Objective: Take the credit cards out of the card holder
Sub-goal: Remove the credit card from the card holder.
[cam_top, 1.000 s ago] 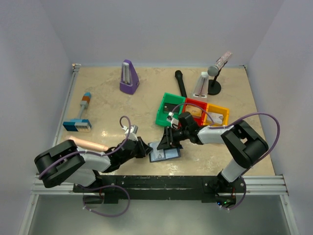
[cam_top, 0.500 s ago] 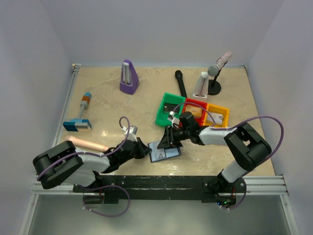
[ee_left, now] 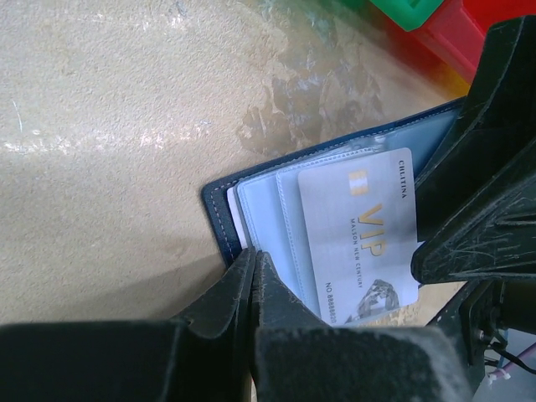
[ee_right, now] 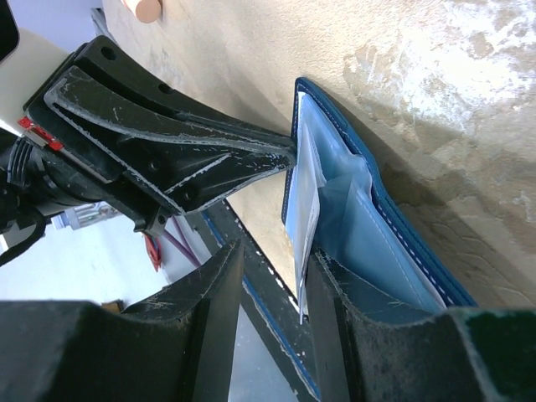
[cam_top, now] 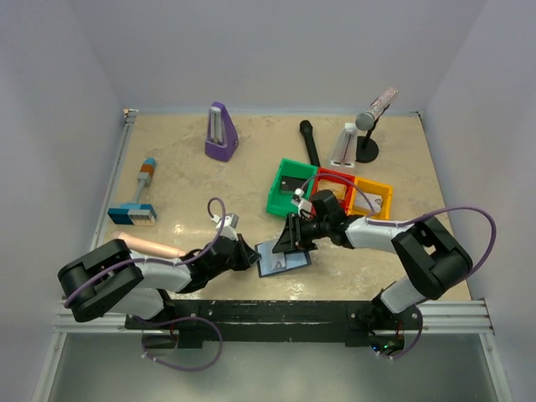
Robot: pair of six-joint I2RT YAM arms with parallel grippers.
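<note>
- The left claw (ee_left: 254, 266) is pinched tight on the near-left rim of the card holder (ee_left: 219, 209), pressing it to the worktop (ee_left: 109, 126).
- The right claw (ee_right: 275, 251) is narrow, with the thin edge of 1 credit card (ee_left: 360, 234) in its gap. I cannot tell whether the pads actually bite it.
- That card is pale with gold VIP lettering and lies over the holder's pale blue-grey panels. Any other cards are hidden.
- The holder lies open by the middle of the worktop's near edge, a little short of the green bin (cam_top: 289, 186).
- I'd judge the card light, stiff and slick, so it is best taken by its exposed edge and drawn straight along the pocket.
- The holder looks soft and light, and would likely drag along unless its rim is held down.
</note>
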